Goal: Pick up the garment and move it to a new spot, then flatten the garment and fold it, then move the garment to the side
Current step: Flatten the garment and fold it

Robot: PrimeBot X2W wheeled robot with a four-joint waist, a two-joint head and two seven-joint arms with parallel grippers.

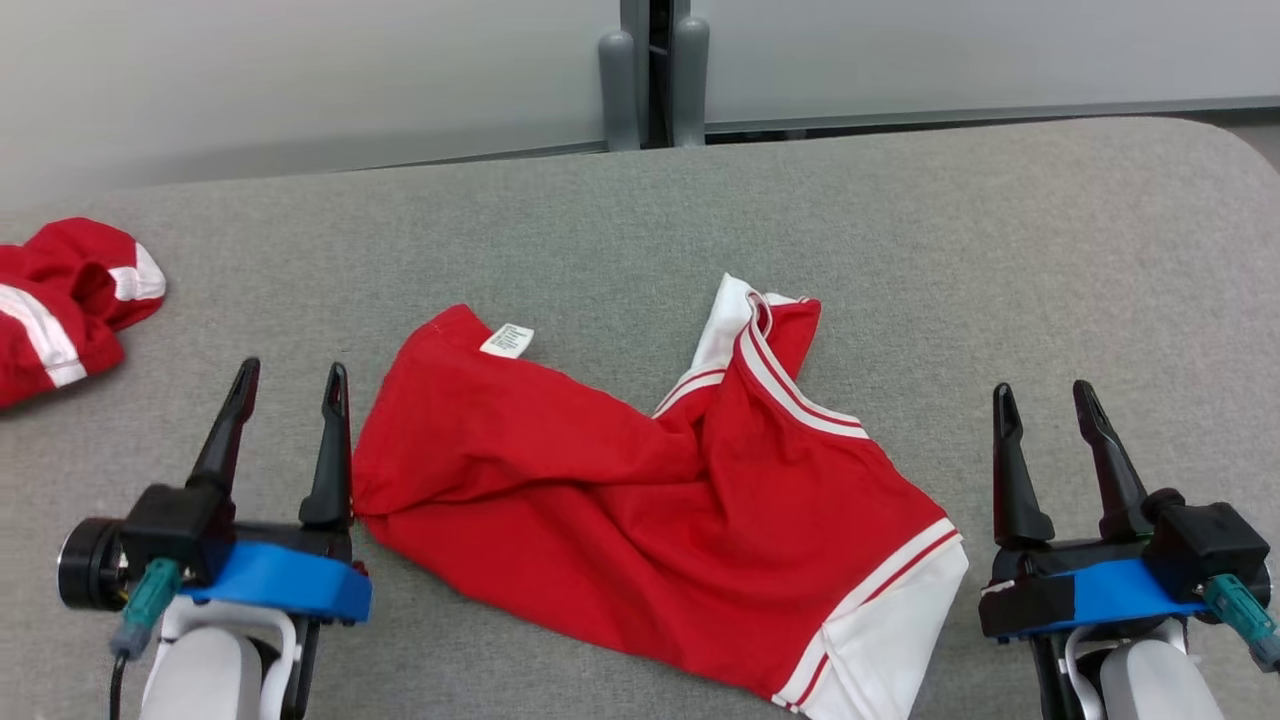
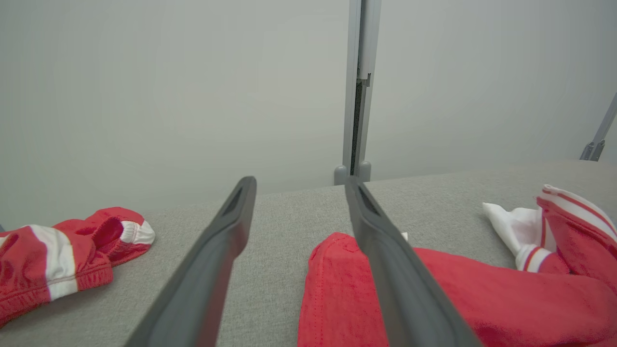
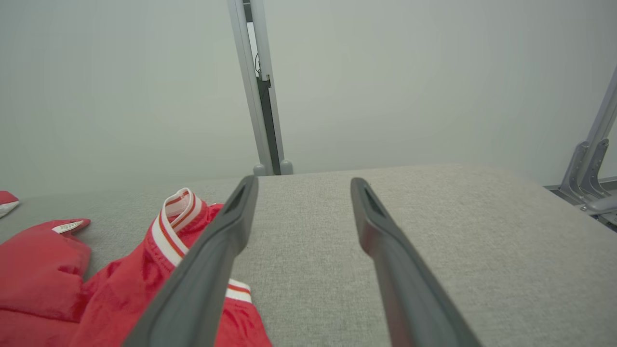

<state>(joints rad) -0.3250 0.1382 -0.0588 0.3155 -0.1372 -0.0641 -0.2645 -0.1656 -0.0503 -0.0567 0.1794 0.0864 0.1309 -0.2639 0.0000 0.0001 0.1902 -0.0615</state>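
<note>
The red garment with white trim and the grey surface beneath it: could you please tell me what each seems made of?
The red garment with white striped trim looks like soft knit fabric, perhaps cotton: matte, limp, creased. The grey flat surface looks like woven upholstery cloth: matte, with a fine flecked weave.

We have the garment point(image 1: 640, 500) lying mid-tabletop point(image 1: 1000, 250), between our left gripper point(image 1: 292, 368) and our right gripper point(image 1: 1043, 388). The left gripper is just beside the garment's left end, and the right gripper is near its right end. A second garment point(image 1: 60, 300) lies at the tabletop's far left, well apart. Behind the tabletop's far edge stands a post point(image 1: 655, 80).
</note>
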